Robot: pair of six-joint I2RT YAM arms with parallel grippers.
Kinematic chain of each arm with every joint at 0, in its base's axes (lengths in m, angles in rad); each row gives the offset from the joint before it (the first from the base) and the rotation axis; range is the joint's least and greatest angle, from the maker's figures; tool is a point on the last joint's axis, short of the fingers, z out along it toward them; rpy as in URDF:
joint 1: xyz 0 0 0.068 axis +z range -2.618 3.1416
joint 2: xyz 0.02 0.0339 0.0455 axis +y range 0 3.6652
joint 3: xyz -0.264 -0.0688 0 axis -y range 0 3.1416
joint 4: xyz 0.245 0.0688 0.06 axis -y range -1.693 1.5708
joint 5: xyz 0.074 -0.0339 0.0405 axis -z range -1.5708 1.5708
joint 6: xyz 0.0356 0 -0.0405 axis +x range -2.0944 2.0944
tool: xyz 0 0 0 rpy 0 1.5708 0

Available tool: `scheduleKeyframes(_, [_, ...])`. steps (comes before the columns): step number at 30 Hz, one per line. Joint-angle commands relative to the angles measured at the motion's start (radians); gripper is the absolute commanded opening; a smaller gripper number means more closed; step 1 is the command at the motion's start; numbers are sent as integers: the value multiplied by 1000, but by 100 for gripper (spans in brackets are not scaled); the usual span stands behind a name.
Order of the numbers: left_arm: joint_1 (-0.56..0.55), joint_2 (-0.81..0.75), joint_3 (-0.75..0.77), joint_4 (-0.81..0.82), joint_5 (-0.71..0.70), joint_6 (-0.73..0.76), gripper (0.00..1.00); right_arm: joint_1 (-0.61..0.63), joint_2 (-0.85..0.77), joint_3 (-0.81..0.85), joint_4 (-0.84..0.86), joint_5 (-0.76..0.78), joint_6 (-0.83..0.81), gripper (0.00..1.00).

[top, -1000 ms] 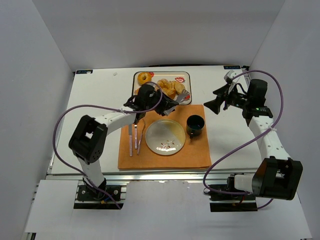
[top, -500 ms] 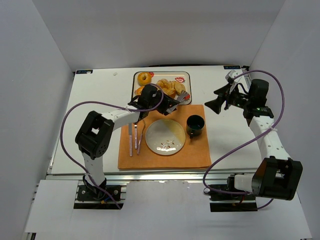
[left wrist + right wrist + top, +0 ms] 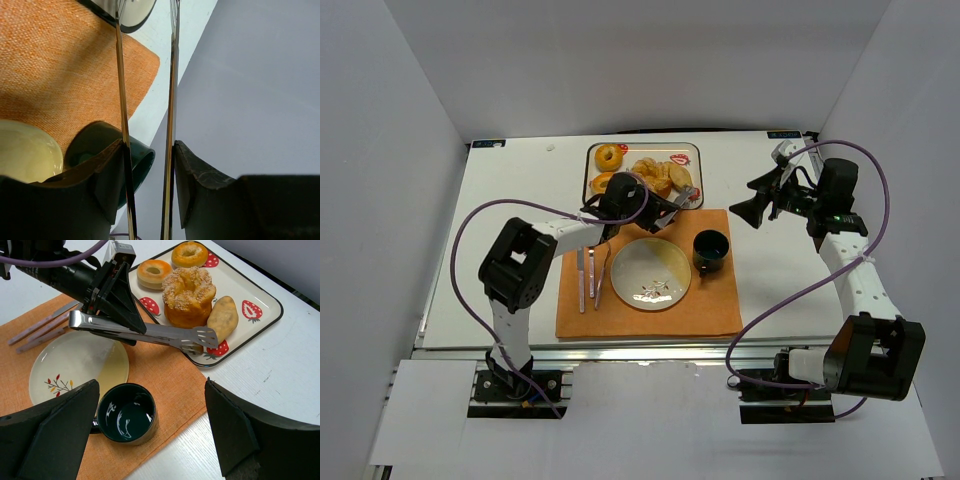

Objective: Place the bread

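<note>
The bread (image 3: pixel 223 318), a small golden-tan oval roll, lies at the right end of the strawberry-print tray (image 3: pixel 260 325), also seen as the bread (image 3: pixel 680 177) from above. My left gripper (image 3: pixel 638 206) is shut on metal tongs (image 3: pixel 145 332); both tong arms (image 3: pixel 122 75) run between its fingers (image 3: pixel 187 165). The tong tips hang over the tray's near edge, just short of the bread and apart from it, slightly spread. The pale plate (image 3: pixel 75 365) sits bare on the orange mat (image 3: pixel 650 315). My right gripper (image 3: pixel 151 385) hovers open above the mat's right corner, holding nothing.
A dark green cup (image 3: pixel 126 412) stands on the mat right of the plate. The tray also holds two ring doughnuts (image 3: pixel 154 273) and a large sugared pastry (image 3: pixel 189 292). Cutlery (image 3: pixel 588 275) lies on the mat left of the plate.
My left arm has swung its elbow to the right and carried the tongs a little further toward the tray's right end. The right arm has not moved.
</note>
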Motion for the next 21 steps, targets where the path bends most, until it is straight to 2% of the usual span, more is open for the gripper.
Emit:
scheduleKeyframes(1, [-4,-16,36,35,-10,-18,53,-10,-11,-6,43,-27,12,89])
scheduleKeyframes(21, [7,24,51,84,-15,-52,53,-16,-11,-9,35,-48,11,89])
